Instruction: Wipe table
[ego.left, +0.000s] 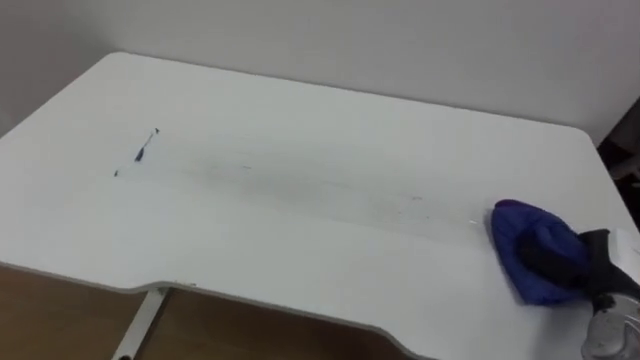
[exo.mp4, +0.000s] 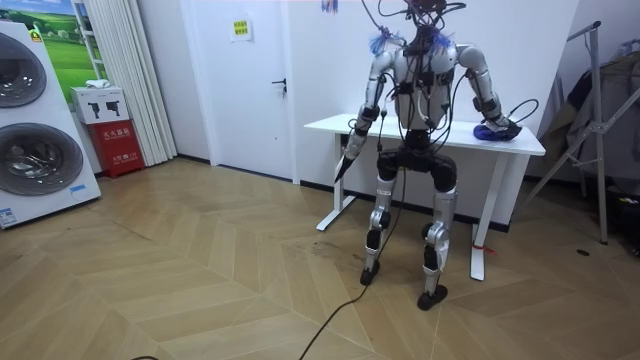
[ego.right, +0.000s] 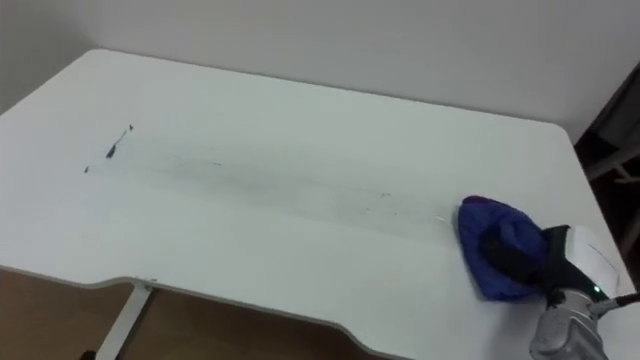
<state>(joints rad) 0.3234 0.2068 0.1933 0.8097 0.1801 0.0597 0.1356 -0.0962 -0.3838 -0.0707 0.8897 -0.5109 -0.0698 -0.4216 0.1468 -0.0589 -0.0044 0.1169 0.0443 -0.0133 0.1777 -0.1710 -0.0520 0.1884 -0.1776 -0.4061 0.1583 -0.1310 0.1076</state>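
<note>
Room view, room: wood floor, a white door (exo.mp4: 250, 80) behind, stacked washing machines (exo.mp4: 30, 130) and a red box (exo.mp4: 118, 145) at the room view's left.
Room view, robot: stands upright close against the long near edge of the white table (exo.mp4: 325, 124), its back to the camera.
Room view, left hand (exo.mp4: 345, 158): hangs by the body below the table's edge, fingers straight and pointing down, holding nothing.
Room view, right hand (exo.mp4: 505, 126): reaches out to the table's end at the room view's right, resting on the blue cloth (exo.mp4: 488, 130).
Left eye view, cloth (ego.left: 520, 240): bunched on the tabletop near the right end, closer to the near edge than the far one.
Left eye view, right hand (ego.left: 590, 258): lies on the cloth with blue folds around its dark fingers; whether they are curled or flat cannot be told.
Left eye view, marks: short dark marks (ego.left: 142, 152) toward the table's left end, well apart from the cloth; a faint grey streak (ego.left: 330, 195) runs from them toward it.
Right eye view: same layout, the cloth touching the hand.
</note>
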